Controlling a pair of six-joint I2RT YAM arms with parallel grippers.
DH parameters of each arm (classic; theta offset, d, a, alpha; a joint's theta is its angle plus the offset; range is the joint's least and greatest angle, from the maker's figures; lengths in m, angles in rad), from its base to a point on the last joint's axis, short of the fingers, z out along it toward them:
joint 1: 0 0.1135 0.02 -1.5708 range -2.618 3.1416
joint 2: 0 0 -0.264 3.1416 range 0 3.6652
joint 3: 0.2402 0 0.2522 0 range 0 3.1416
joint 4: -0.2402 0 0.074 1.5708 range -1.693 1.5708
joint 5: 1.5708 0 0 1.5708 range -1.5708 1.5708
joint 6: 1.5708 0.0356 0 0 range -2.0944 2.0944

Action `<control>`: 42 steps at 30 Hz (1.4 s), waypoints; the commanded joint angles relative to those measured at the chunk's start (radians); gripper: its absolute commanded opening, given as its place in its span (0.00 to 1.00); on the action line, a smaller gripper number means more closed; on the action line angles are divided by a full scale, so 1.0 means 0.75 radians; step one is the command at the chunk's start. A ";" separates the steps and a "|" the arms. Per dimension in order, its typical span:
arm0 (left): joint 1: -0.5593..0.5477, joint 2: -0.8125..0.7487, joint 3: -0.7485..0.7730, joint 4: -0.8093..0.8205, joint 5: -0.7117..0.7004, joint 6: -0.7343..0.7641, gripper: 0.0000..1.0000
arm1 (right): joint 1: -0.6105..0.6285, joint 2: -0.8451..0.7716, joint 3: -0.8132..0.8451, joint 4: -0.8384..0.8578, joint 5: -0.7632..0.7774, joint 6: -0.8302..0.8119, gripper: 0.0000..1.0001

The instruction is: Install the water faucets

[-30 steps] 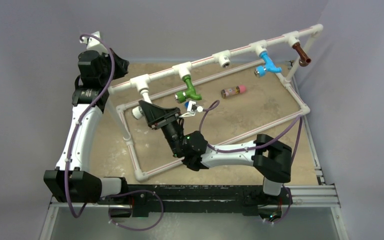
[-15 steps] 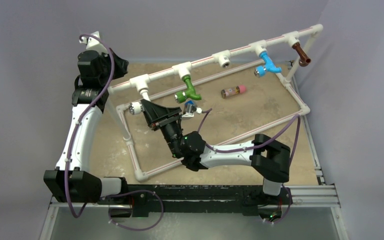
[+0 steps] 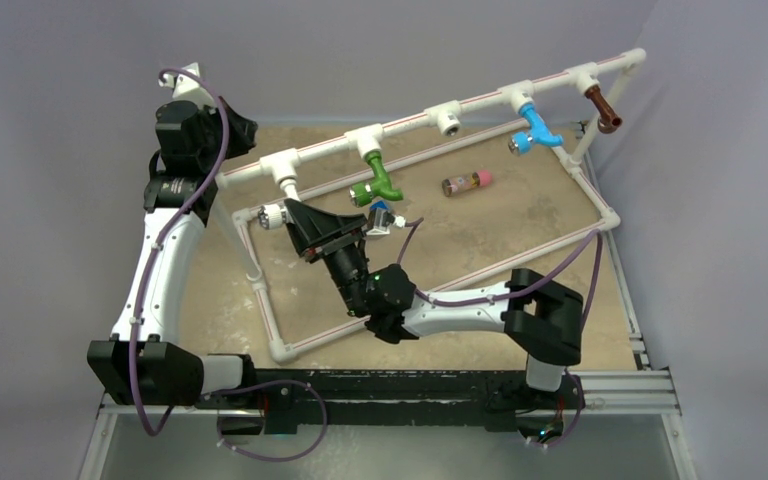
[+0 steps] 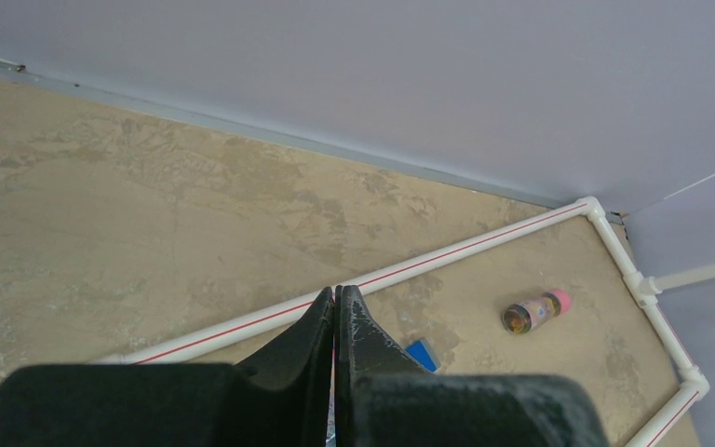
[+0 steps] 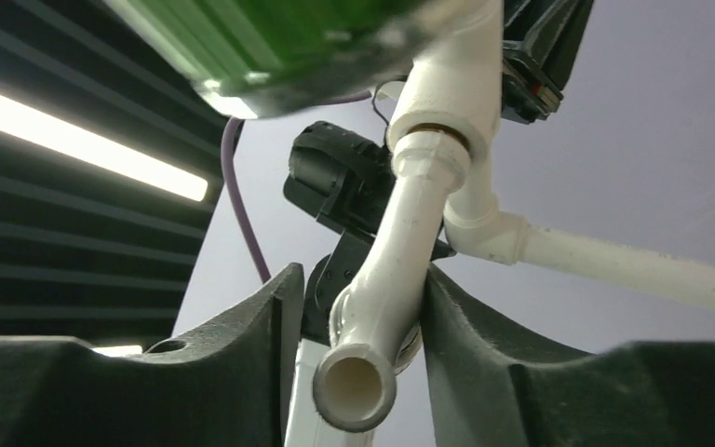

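A white faucet point(image 3: 274, 214) hangs from the leftmost T-fitting point(image 3: 285, 166) of the top pipe. My right gripper point(image 3: 292, 216) stands around it. In the right wrist view the white faucet point(image 5: 400, 270) touches the right finger point(image 5: 465, 317). A gap shows between it and the left finger, so the right gripper point(image 5: 361, 276) is open. Green point(image 3: 377, 181), blue point(image 3: 533, 129) and brown point(image 3: 603, 108) faucets hang further along the pipe. My left gripper point(image 3: 243, 127) is raised at the back left. The left gripper point(image 4: 337, 292) is shut and empty.
One T-fitting point(image 3: 447, 120) between the green and blue faucets has nothing in it. A pink-capped bottle point(image 3: 467, 183) point(image 4: 534, 311) and a small blue cube point(image 4: 421, 354) lie inside the white pipe frame point(image 3: 600, 215). Walls stand close at the back and right.
My right gripper has twisted at the white faucet, and the faucet's knob end has swung up and to the left. The jaws have loosened from the faucet. The left arm has stayed still.
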 commanded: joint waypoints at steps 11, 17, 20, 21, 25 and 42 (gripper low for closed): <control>0.005 0.032 -0.077 -0.142 -0.010 0.024 0.00 | 0.001 -0.183 -0.131 0.037 -0.149 -0.090 0.66; 0.005 0.036 -0.079 -0.141 -0.012 0.022 0.00 | 0.000 -0.253 -0.206 -0.032 -0.184 -0.200 0.67; 0.004 0.035 -0.077 -0.141 -0.012 0.025 0.00 | 0.000 -0.297 -0.235 -0.131 -0.216 -0.274 0.67; 0.004 0.036 -0.077 -0.141 -0.012 0.024 0.00 | 0.000 -0.313 -0.245 -0.157 -0.230 -0.282 0.67; 0.006 0.037 -0.077 -0.141 -0.016 0.024 0.00 | 0.000 -0.389 -0.315 -0.246 -0.244 -0.395 0.67; 0.005 0.038 -0.076 -0.144 -0.018 0.026 0.00 | 0.000 -0.717 -0.221 -0.733 -0.419 -1.625 0.66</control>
